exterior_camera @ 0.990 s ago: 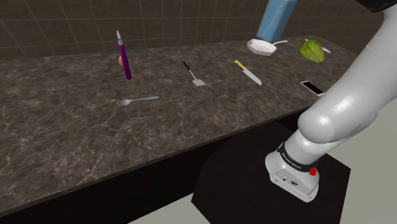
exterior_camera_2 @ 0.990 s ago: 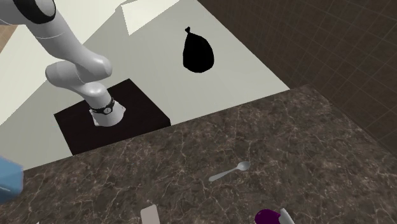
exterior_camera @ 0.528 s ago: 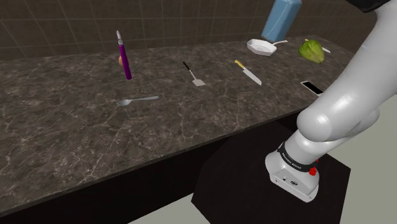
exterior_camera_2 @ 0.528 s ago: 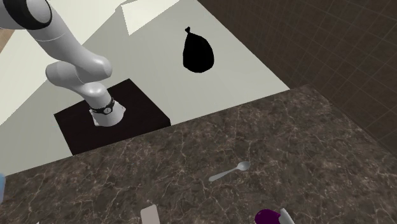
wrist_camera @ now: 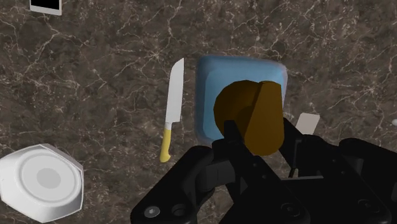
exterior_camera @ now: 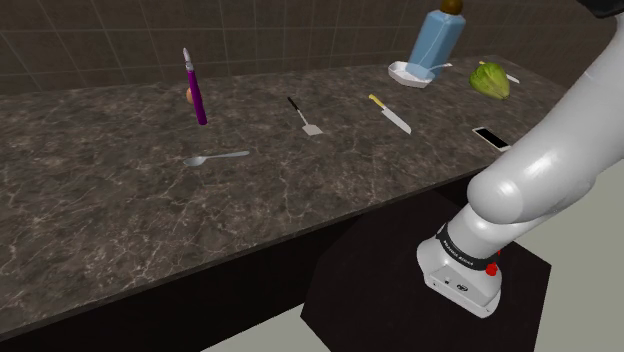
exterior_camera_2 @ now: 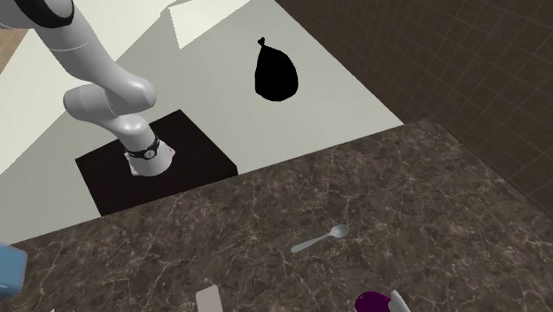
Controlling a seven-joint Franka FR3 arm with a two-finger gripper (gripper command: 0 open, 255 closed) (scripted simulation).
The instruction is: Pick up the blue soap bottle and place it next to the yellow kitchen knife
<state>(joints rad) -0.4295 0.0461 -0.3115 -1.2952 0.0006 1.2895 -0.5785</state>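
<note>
Black gripper (wrist_camera: 259, 141) pinching the brown cap (wrist_camera: 249, 116) of a blue soap bottle (exterior_camera: 436, 40) above a dark marbled counter (exterior_camera: 120, 200).
In the shoulder view the bottle is at the upper right of the frame. Its long axis is nearly upright, cap end up and leaning toward the frame's right, and its base overlaps a white pan (exterior_camera: 408, 73). The wrist view looks straight down that axis: the fingers (wrist_camera: 229, 135) press the cap from both sides, a yellow-handled knife (wrist_camera: 172, 109) lies just beside the bottle, and the pan is well apart. In the second exterior view a cut-off blue corner sits at the lower left edge. Whether the base touches the counter cannot be told.
</note>
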